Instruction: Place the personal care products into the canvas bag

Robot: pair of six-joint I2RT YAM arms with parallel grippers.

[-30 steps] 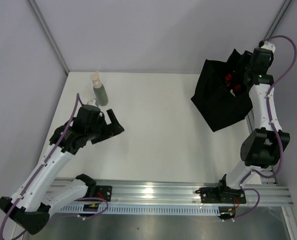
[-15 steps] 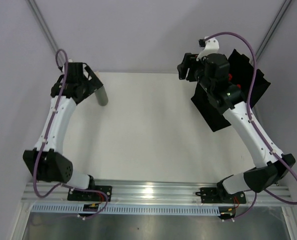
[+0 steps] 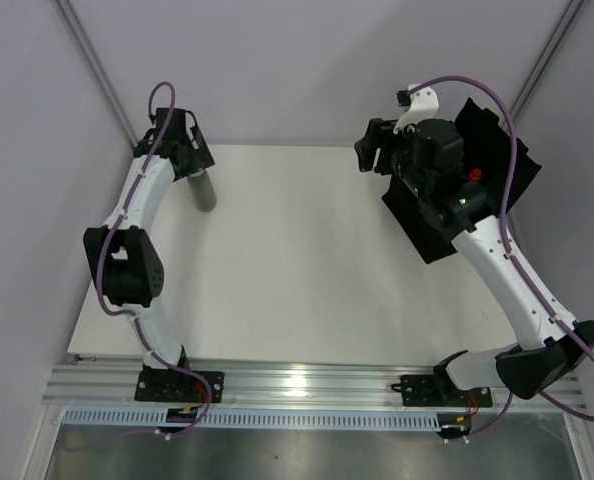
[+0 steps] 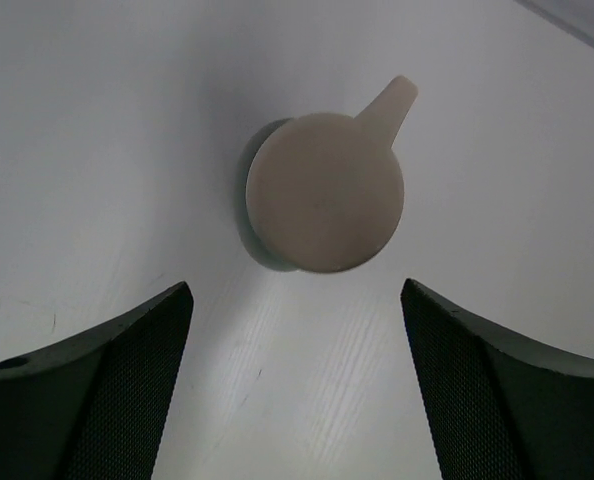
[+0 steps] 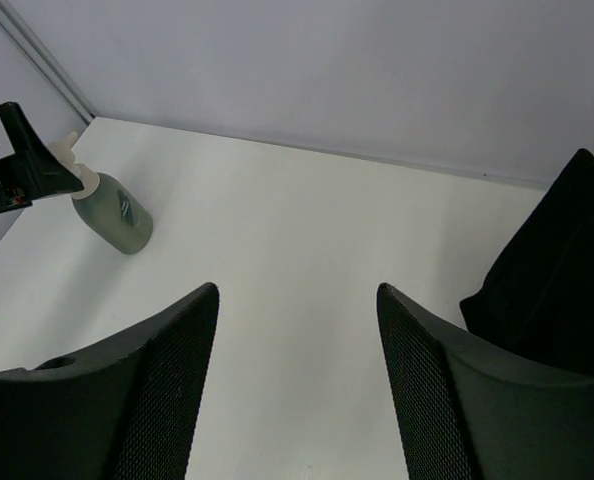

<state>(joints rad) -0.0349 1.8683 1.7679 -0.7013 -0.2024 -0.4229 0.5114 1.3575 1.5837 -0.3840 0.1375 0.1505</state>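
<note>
– Pale walls stand around a white table. What does the left arm do?
– It reaches to the far left corner, almost fully stretched, with the wrist bent down. The left gripper hangs above the bottle and slants down at it.
– Are its jaws on the bottle?
– No. In the left wrist view both fingers stand wide apart and hold nothing. The cream cap shows beyond the tips, in line with the gap, not touched.
– How does the bottle stand?
– Upright, long axis vertical, near the far left corner of the table. The wrist camera looks along this axis, so it sees only the round cap. The spout points to the upper right of that picture. The top view gives the opposite: the grey-green body shows, but the gripper hides the cap.
– And the right side?
– The right arm rises from its base and leans toward the far side, passing over the black bag at the far right of the table. The right gripper is in the air just left of the bag.
– Open or closed?
– Partly open, nothing between the jaws.
– What does its camera add?
– The bottle from the side, body and cap together, with a tip of the left gripper close by the cap. The bag is only a black edge at the right. What is inside it I cannot tell.
</note>
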